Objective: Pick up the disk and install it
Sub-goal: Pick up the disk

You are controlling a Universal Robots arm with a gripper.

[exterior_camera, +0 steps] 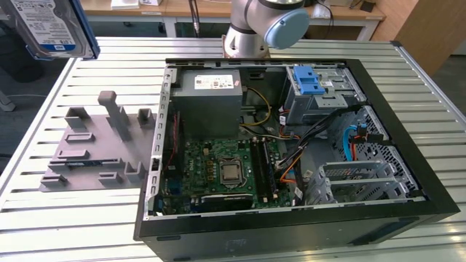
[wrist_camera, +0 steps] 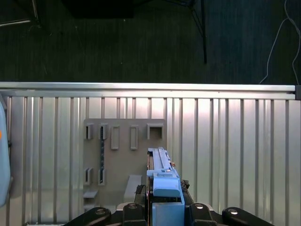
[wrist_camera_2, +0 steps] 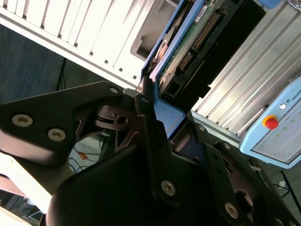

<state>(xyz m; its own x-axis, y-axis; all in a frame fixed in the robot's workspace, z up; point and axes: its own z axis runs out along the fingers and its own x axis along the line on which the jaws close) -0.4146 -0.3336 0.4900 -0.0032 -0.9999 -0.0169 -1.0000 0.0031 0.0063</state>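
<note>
Closed on the disk (wrist_camera_2: 190, 40), the gripper (wrist_camera_2: 165, 123) pinched it by the blue carrier rail (wrist_camera_2: 170, 113) at one end, with the drive's circuit board and connector turned toward the second wrist view. In the exterior view the disk (exterior_camera: 54, 27) hung high at the exterior view's left, label side to the camera and well apart from the computer case (exterior_camera: 276, 232). In the first wrist view it stood edge-on over the grey fixture plate (wrist_camera: 117, 155), clear of the plate's slots and of the slatted table (wrist_camera: 235, 141).

By that showing, the pick-up was done and the installing was not: the drive was off the plate and in the air, but nowhere near the case.

The case lay open on its side on the table. Inside sat the power supply (exterior_camera: 211, 103), the motherboard (exterior_camera: 211, 164) with its processor (exterior_camera: 231, 172), and loose cables (exterior_camera: 291, 158) running across the middle. Toward the exterior view's right stood a metal drive cage (exterior_camera: 324, 103) with a blue bracket (exterior_camera: 307, 82) on top, and nearer the camera a second cage (exterior_camera: 360, 177). Whether either cage held a drive I could not tell.
</note>
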